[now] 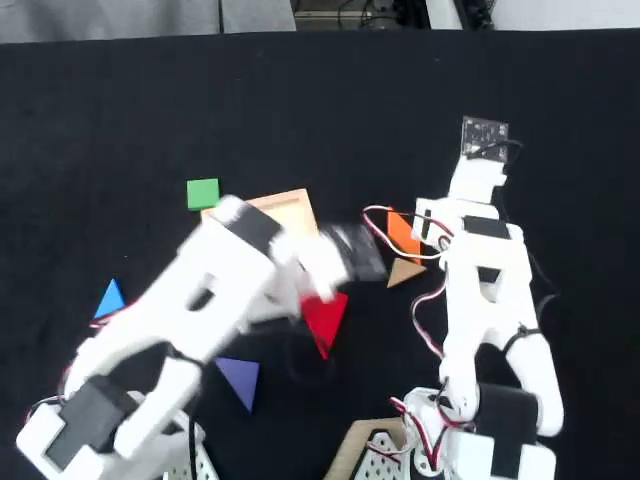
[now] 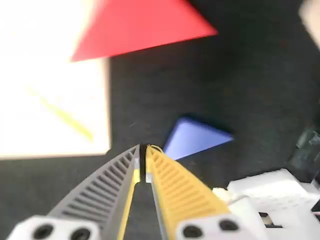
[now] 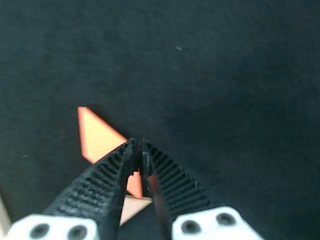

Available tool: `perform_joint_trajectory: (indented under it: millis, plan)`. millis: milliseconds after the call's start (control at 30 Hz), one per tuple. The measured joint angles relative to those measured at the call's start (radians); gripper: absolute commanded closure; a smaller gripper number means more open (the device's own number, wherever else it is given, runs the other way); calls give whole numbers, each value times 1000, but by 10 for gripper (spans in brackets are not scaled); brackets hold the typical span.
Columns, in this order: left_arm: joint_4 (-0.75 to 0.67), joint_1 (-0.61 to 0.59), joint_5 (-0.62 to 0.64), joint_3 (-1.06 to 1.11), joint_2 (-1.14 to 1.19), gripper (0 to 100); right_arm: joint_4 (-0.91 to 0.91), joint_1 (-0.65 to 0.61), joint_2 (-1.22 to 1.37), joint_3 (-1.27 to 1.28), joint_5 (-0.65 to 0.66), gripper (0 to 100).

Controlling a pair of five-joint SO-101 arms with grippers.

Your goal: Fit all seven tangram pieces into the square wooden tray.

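Tray (image 1: 290, 208) of pale wood lies just ahead of the left pincer (image 2: 142, 150), its visible floor bare. Red triangle (image 1: 325, 318) rests on the counter (image 1: 120, 120) beyond that pincer, at the tray's corner, apex toward the arm bases. Both pincers are pressed together; right pincer (image 3: 139, 146) tips overlap the orange piece (image 3: 97, 134).

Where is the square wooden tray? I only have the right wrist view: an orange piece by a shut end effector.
Observer: The square wooden tray sits mid-table, partly hidden by the left arm.
Operator: Any pieces beside it?
Observer: A green square piece lies on the black cloth beside it.
Operator: And the other arm?
Observer: The left end effector is shut, near a red triangular piece.
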Motion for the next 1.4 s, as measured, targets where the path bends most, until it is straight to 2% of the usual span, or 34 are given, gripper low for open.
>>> perform_joint_trajectory:
  millis: [100, 267, 367, 433, 533, 567, 700, 867, 933, 1067, 1400]
  plan:
    - [-132, 100, 15, 61, 0, 971, 0, 78, 34, -11, -40, 987]
    - [-443, 153, 158, 192, 0, 971, 0, 238, 104, -118, -138, 987]
    - [-594, 178, 209, 269, 0, 970, 0, 284, 172, -169, -158, 987]
    - [-664, 178, 221, 307, 0, 934, 0, 301, 219, -209, -160, 987]
    - [-706, 175, 245, 321, 0, 787, 0, 310, 288, -262, -163, 987]
    - [-707, 167, 276, 322, 0, 766, 0, 310, 310, -276, -163, 987]
    - [-706, 89, 414, 322, 0, 763, 21, 310, 350, -328, -163, 987]
    - [-671, 74, 245, 331, 0, 823, 40, 310, 356, -347, -163, 987]
    - [-683, 110, 267, 331, 0, 825, 40, 310, 361, -347, -163, 987]
    - [-804, 163, 344, 334, 0, 825, 40, 310, 362, -347, -163, 987]
    - [-970, 175, 361, 399, 28, 799, 40, 310, 362, -347, -163, 987]
